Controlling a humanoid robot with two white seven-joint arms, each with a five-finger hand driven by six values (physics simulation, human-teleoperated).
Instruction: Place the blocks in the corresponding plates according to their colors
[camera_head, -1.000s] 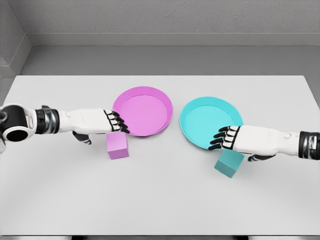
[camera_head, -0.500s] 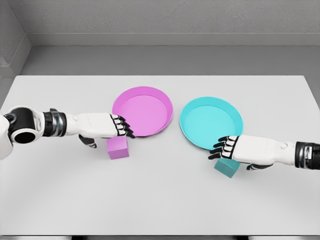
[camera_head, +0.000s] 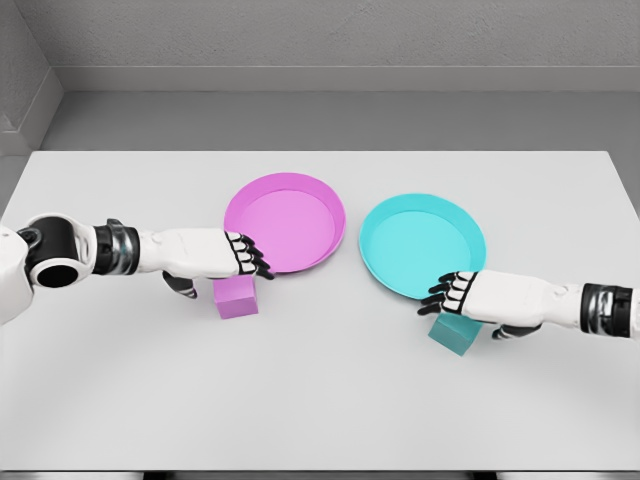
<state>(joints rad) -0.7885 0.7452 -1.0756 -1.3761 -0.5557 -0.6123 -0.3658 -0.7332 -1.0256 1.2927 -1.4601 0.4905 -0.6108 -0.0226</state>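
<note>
Two hands over matching blocks, plates behind.
Left hand (camera_head: 215, 256) above pink block (camera_head: 236, 297), right hand (camera_head: 478, 298) above teal block (camera_head: 452, 335); whether either grips cannot be told.

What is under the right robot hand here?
The teal square block on the white table lies under the right robot hand, which covers its top; whether the fingers touch it is hidden.

Two plates sat on the one white table (camera_head: 330, 400): one pink plate (camera_head: 285, 222), one cyan plate (camera_head: 422, 246). Two blocks: one pink block (camera_head: 236, 299), one cyan block (camera_head: 452, 335), each partly hidden under a hand. Two hands in view: left hand (camera_head: 205, 254), right hand (camera_head: 490, 300). Total four task things, two per color.
</note>
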